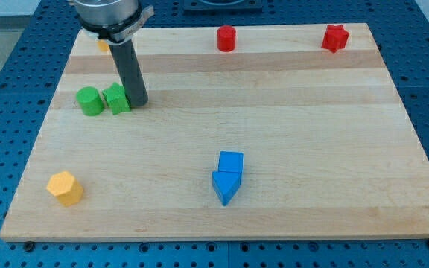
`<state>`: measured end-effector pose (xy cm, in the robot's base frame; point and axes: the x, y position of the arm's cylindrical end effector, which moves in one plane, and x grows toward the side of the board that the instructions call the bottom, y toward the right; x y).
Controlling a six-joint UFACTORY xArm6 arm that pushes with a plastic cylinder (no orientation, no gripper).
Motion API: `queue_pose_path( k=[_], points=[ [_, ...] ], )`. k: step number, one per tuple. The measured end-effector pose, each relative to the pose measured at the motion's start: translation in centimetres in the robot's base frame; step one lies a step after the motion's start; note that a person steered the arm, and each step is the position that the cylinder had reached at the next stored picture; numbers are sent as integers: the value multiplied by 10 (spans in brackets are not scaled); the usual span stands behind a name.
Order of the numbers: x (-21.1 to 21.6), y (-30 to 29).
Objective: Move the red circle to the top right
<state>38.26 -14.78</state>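
Observation:
The red circle point(226, 38) is a short red cylinder near the view's top edge of the board, a little right of centre. A red star-shaped block point(335, 38) sits at the view's top right corner. My tip point(138, 103) is at the lower end of the dark rod, at the view's upper left, touching the right side of a green block point(117, 98). The tip is far to the left of the red circle and lower in the view.
A green cylinder point(89, 101) sits left of the green block. A yellow hexagon block point(65, 187) lies at the view's bottom left. A blue cube point(231, 161) and blue triangle point(226, 186) touch at bottom centre. A small yellow block point(103, 45) shows behind the rod.

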Motion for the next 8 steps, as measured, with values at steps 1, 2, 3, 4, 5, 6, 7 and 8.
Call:
queue_pose_path(
  k=[1, 2, 3, 4, 5, 6, 7, 8],
  points=[
    [-34, 0],
    [-66, 1],
    [-101, 7],
    [-136, 17],
    [-151, 38],
    [-152, 70],
    [-152, 102],
    [-152, 134]
  ],
)
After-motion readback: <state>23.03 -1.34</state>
